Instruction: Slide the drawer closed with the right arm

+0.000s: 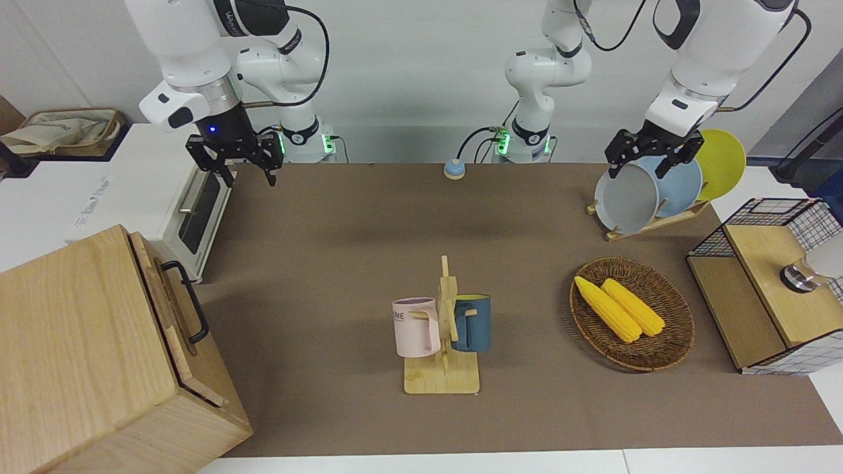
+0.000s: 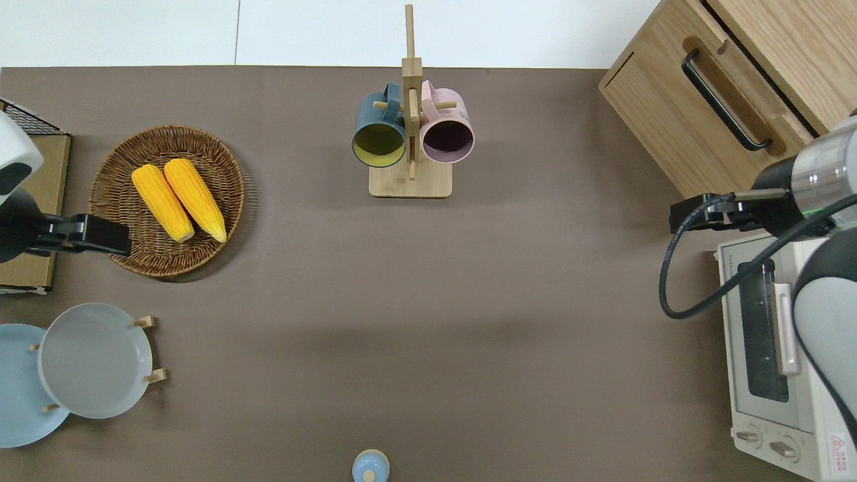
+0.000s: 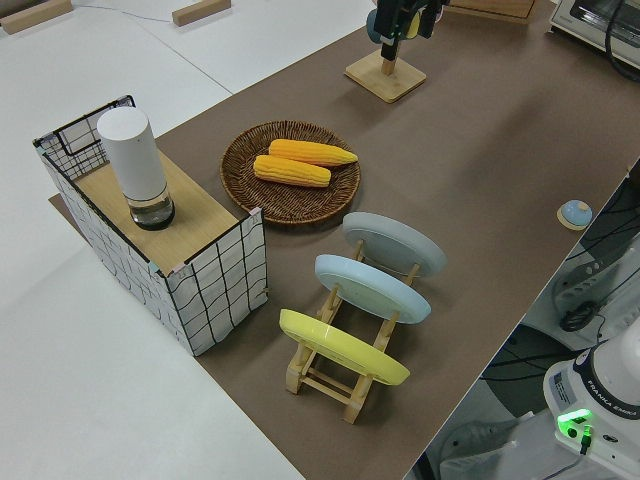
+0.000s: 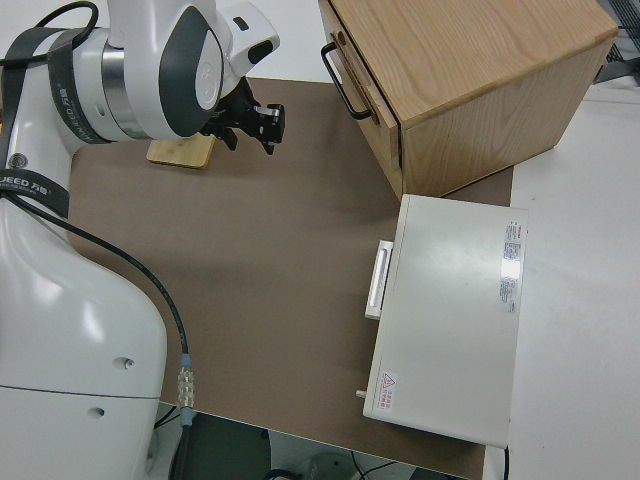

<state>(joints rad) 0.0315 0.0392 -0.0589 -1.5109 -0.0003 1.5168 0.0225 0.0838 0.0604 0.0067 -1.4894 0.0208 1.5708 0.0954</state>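
Looks basically done: the drawer, at about 1 o'clock in the overhead view, sits flush in its cabinet. Right gripper hangs empty, fingers apart, by the toaster oven (left arm parked). Next is just retreating.

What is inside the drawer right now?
Nothing can be seen: the drawer sits nearly flush in the cabinet, so its interior is covered. Only its wooden front and black handle show.

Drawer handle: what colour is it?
Black, a metal loop on the light-wood drawer; handle clearest in the overhead view.
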